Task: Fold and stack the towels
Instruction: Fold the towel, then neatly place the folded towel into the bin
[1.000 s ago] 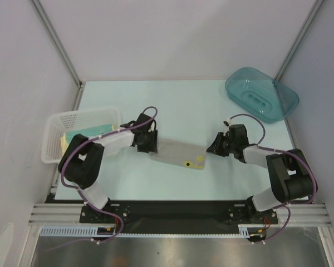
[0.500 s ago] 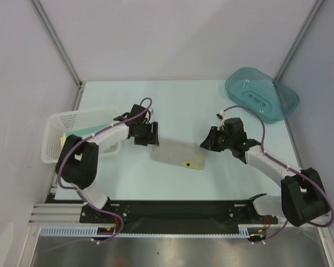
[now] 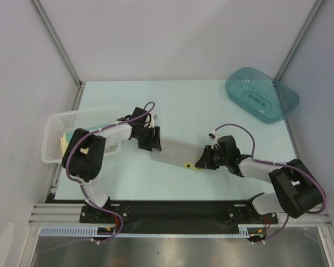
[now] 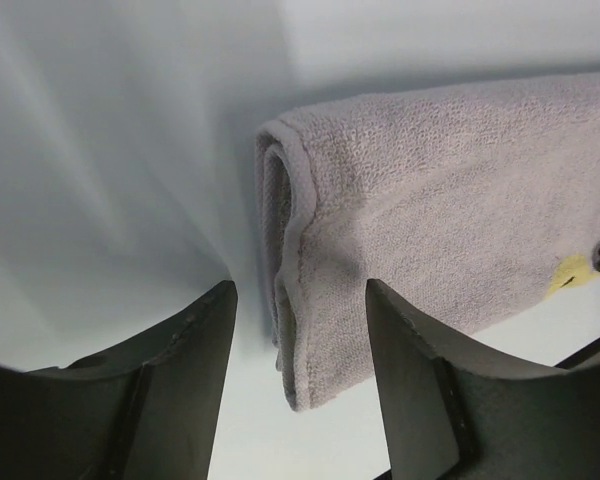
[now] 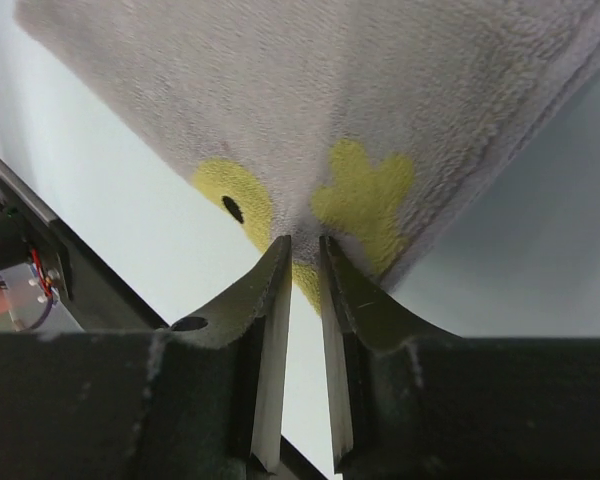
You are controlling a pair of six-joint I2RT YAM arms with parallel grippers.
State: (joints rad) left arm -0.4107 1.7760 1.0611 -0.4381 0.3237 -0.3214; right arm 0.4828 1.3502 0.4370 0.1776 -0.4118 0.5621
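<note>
— So, what is different from a second ago?

— Our right pincer (image 3: pixel 202 161) was already close to the grey towel's right end. Now it has moved along that end, with its tips against the corner that has the yellow patches (image 5: pixel 365 195).

— Is it clamped on the cloth?

— We cannot tell. The fingers are almost together, with only a thin gap, and they meet the edge. Whether any cloth sits between them is not visible.

— And our left pincer (image 3: pixel 151 140)?

— It drew back a little and returned. It stands apart, with the folded left end between its fingers, not yet pressed.

— The towel itself?

— It lies flat in the middle of the bench (image 3: pixel 195 105), already doubled once, and it has not moved. The basket (image 3: pixel 86 117) is well to the left.

— Meaning?

— We judge that both ends are now covered, so the next fold can begin once both sides grip.
</note>
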